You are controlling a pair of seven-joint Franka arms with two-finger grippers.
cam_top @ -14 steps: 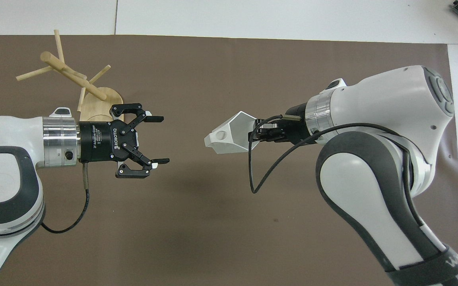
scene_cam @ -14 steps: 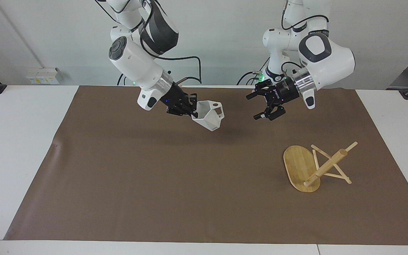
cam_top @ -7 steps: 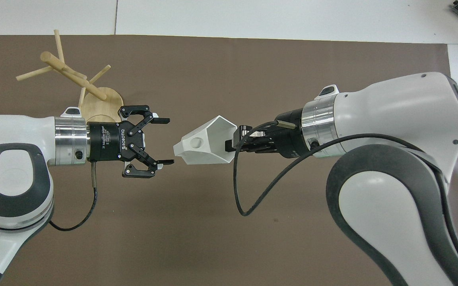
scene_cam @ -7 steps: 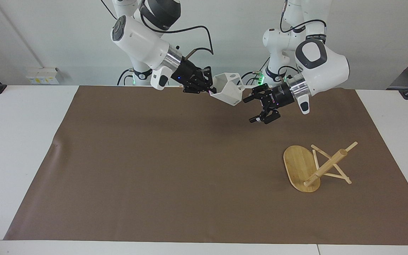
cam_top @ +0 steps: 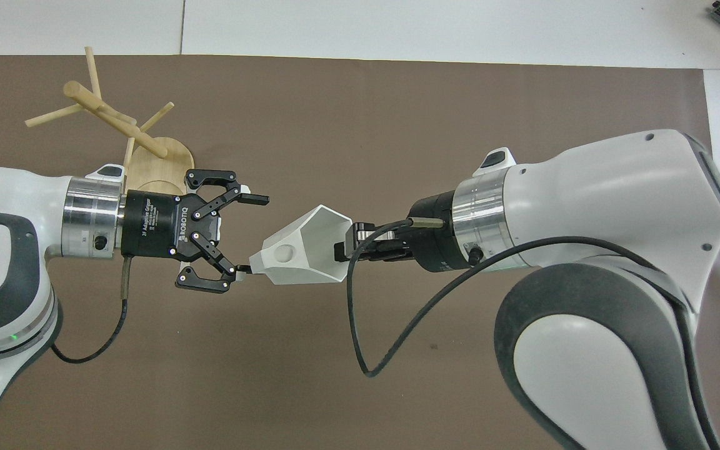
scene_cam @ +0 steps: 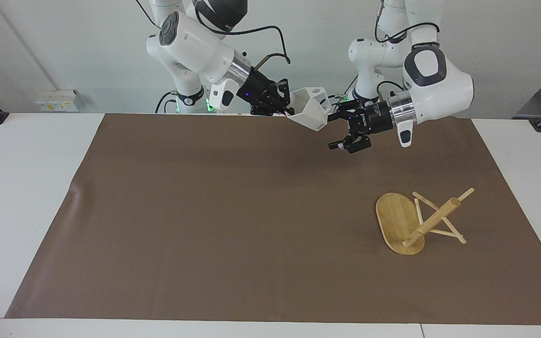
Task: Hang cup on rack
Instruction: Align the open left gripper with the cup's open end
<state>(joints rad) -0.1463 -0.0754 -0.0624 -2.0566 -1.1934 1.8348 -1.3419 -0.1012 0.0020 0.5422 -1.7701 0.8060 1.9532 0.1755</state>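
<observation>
In the facing view, the cup (scene_cam: pixel 310 112) is held up in the air, tilted on its side, over the edge of the brown mat (scene_cam: pixel 233 220) closest to the robots, about midway between the two arm bases. It is gripped at its rim by the right gripper (scene_cam: pixel 288 109), whose fingers are closed tight on the cup's wall. The left gripper (scene_cam: pixel 335 130) is raised just beside the cup, at its handle end, with its fingers spread wide; whether one fingertip touches the cup cannot be told from this view. The rack (scene_cam: pixel 416 220) is seen standing upright on the mat toward the left arm's end of the counter (scene_cam: pixel 26 188), its oval base flat on the mat and its post and pegs up in the air, well apart from the cup. In the overhead view, the cup (cam_top: pixel 300 253) is shown between the two grippers, its handle with the round hole turned toward the left gripper (cam_top: pixel 254 234) and its open mouth toward the right gripper (cam_top: pixel 349 244). One of the left gripper's spread fingers (cam_top: pixel 242 270) is seen at the handle's tip, the other standing clear of the cup. The rack (cam_top: pixel 116 125) is partly covered by the left arm's wrist.
</observation>
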